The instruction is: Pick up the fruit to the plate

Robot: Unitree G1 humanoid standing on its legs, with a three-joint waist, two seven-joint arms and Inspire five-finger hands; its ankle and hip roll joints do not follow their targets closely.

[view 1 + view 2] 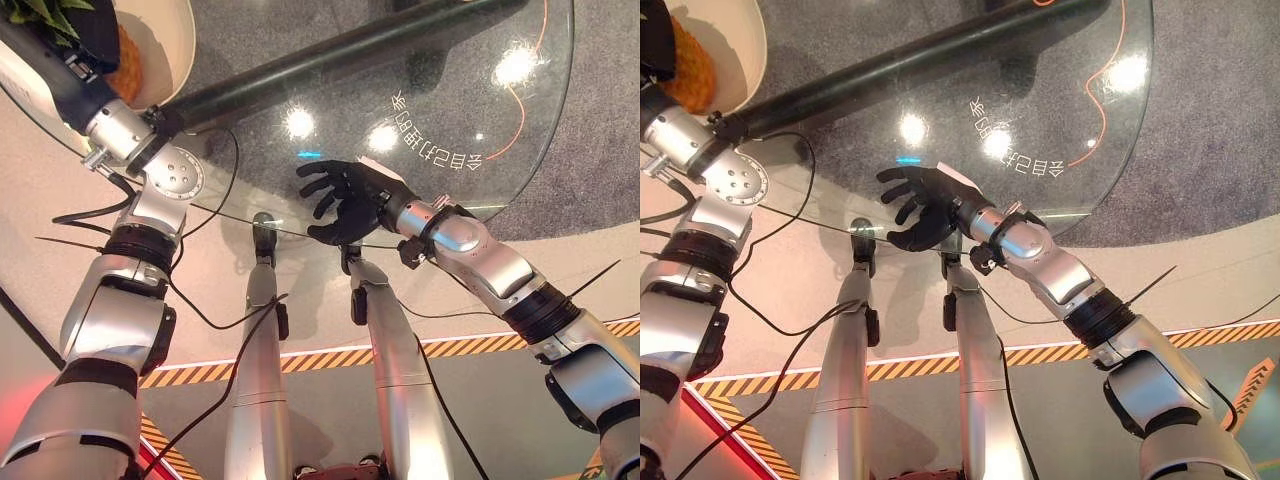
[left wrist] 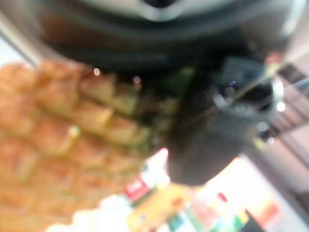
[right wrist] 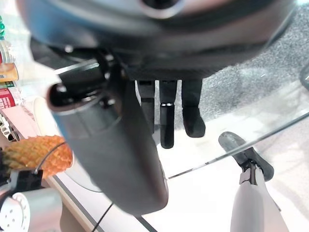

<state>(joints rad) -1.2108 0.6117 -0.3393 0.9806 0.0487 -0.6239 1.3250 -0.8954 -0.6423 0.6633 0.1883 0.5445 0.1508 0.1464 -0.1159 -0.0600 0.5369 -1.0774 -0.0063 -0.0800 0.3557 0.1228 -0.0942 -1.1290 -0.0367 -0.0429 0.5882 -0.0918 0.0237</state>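
Pineapple (image 1: 127, 62) lying in cream plate (image 1: 172, 40) at far left of glass worktop (image 1: 450, 90). Left hand (image 1: 85, 35) over the fruit at its leafy crown; state of its fingers cannot be told, hidden and blurred in the left wrist view. Right hand (image 1: 350, 200) held above the worktop's near edge, well apart from the plate, fingers (image 1: 318, 187) spread apart, holding nothing.

Pineapple (image 1: 128, 62) lies in the plate (image 1: 172, 40) at the far left of the glass table (image 1: 480, 120). Left hand (image 1: 85, 40) is over the pineapple. Right hand (image 1: 345, 200) is at the table's near edge, well right of the plate.
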